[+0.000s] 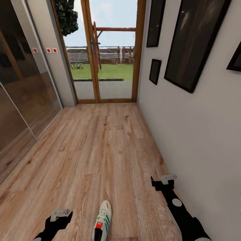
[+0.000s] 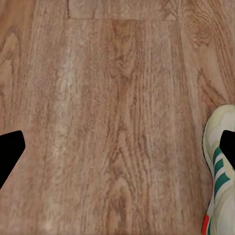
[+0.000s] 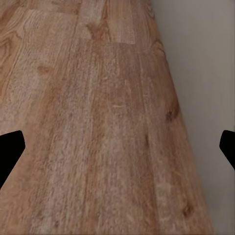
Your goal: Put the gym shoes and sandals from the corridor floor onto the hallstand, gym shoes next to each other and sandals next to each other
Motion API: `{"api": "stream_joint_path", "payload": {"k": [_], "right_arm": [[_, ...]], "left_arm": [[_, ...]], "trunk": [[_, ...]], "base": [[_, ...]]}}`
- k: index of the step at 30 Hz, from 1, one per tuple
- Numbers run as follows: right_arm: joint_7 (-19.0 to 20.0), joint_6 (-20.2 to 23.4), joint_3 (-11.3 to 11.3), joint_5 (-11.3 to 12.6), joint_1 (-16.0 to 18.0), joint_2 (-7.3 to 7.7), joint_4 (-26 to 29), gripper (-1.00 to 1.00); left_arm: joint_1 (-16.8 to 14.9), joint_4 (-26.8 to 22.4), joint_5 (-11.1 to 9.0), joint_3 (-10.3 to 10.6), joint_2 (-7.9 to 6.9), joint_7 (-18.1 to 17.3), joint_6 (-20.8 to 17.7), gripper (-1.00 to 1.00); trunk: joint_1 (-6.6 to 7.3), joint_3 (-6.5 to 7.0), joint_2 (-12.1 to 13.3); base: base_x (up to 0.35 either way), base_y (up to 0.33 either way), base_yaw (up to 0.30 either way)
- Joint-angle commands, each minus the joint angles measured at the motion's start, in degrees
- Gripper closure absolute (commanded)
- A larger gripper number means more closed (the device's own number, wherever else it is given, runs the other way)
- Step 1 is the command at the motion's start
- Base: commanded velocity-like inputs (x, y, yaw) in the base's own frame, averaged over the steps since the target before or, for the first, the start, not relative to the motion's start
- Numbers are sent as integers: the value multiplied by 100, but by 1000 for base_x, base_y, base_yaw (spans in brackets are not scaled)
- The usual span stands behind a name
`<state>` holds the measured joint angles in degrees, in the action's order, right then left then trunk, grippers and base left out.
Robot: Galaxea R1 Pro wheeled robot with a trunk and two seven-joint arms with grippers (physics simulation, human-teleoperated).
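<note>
One gym shoe [image 1: 102, 221], white with green stripes and a red-orange tongue label, lies on the corridor floor [image 1: 100, 150] at the bottom centre of the head view, toe pointing away. The same gym shoe [image 2: 220, 171] shows in the left wrist view beside one fingertip. My left gripper [image 1: 61, 215] hangs open above bare floor to the shoe's left. My right gripper [image 1: 164, 182] is open near the right wall, with nothing between its fingers. The other gym shoe, the sandals and the hallstand are out of view.
A glazed wooden door [image 1: 103, 50] closes the corridor's far end. Glass sliding panels [image 1: 23, 83] line the left side. The white right wall [image 1: 201, 134] carries several dark framed pictures [image 1: 194, 40]. In the right wrist view the wall [image 3: 200, 73] meets the floor.
</note>
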<state>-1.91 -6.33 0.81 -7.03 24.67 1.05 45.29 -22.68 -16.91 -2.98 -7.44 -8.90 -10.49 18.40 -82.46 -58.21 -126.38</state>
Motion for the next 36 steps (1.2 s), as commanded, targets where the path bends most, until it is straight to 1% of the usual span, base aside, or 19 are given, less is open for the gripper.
{"api": "stream_joint_path", "payload": {"k": [1, 8, 15, 22, 36], "right_arm": [[-20, -9, 10, -53, 3, 0, -5, -100], [-20, -2, 15, -53, 3, -13, -11, -100], [-20, 0, 16, -53, 3, -16, -9, -100], [-20, 0, 16, -53, 3, -17, -4, -100], [-20, -3, 19, -48, 3, -17, -3, -100]], "left_arm": [[-2, 7, -22, -32, 2, -56, 6, -100], [4, 25, 55, -36, 15, -65, 22, -100], [10, 27, 73, -38, 19, -67, 37, -100], [9, 29, 77, -38, 20, -67, 40, -100], [9, 29, 78, -34, 20, -83, 33, -100]], "trunk": [[1, -4, -2], [1, -4, -2], [1, -4, -2], [1, -4, -2], [1, -4, -2]], "base": [[1, 0, -153], [-16, 0, -234], [-222, 0, -197], [-245, 0, -46], [-22, 0, -3]]}}
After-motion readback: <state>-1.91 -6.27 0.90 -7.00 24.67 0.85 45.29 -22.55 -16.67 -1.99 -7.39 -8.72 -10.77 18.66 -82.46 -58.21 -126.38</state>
